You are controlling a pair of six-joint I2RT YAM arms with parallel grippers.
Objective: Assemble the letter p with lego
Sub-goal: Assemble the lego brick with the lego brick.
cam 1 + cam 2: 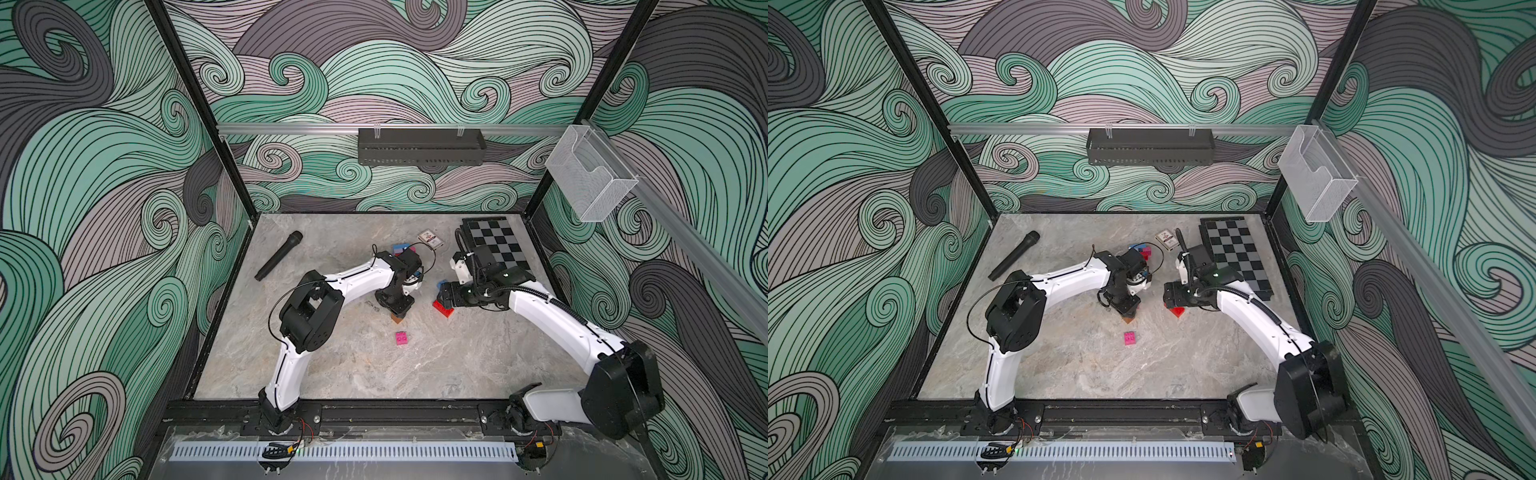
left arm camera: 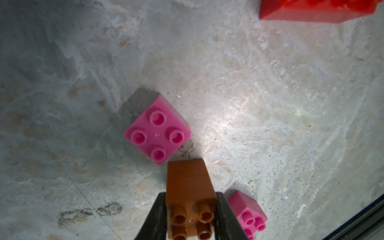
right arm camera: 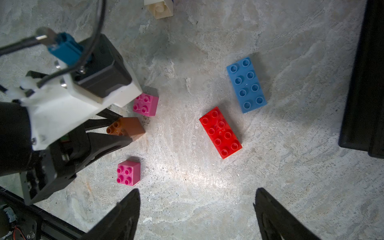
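Note:
My left gripper (image 2: pixel 190 195) is shut on an orange lego brick (image 2: pixel 190 187), studs turned toward the wrist camera. In both top views it hangs low over the table's middle (image 1: pixel 398 318). One pink square brick (image 2: pixel 158 135) lies just beyond the orange one, and another pink brick (image 2: pixel 247 214) sits beside a finger. My right gripper (image 3: pixel 197 193) hovers open above bare table. Ahead of it lie a red oblong brick (image 3: pixel 220 133) and a blue oblong brick (image 3: pixel 246 85). The right wrist view also shows the left gripper (image 3: pixel 124 129) from the side, with both pink bricks (image 3: pixel 145 104) (image 3: pixel 128 172).
A white brick (image 3: pixel 160 8) lies farther back. More bricks (image 1: pixel 403 249) sit behind the left arm, next to a boxed card deck (image 1: pixel 430 239). A black microphone (image 1: pixel 278 255) lies at the back left, a chessboard (image 1: pixel 496 245) at the back right.

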